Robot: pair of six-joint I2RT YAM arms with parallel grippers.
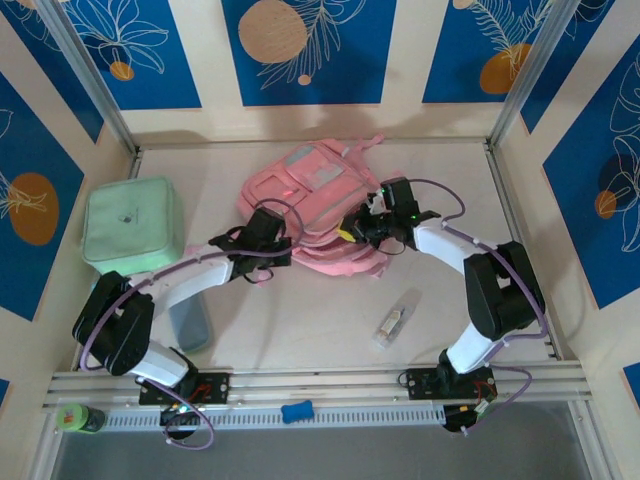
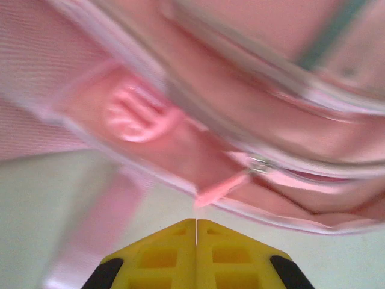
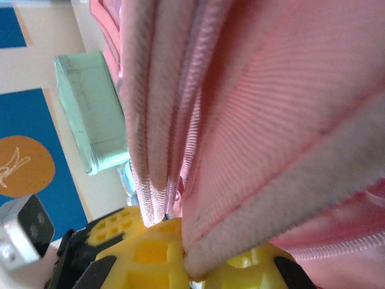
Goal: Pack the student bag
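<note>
No writing can be read anywhere; the round emblem [image 2: 135,114] on the student bag [image 2: 198,141] is only a blur

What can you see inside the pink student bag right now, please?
Pink fabric folds and zip teeth of the student bag are visible, with the right gripper pinching one fold. Anything inside is covered by the fabric.

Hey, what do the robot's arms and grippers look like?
The left arm and right arm are white with black joints, each trailed by a purple cable. The left gripper and right gripper have yellow fingers moulded with square recesses, black at the outer corners.
</note>
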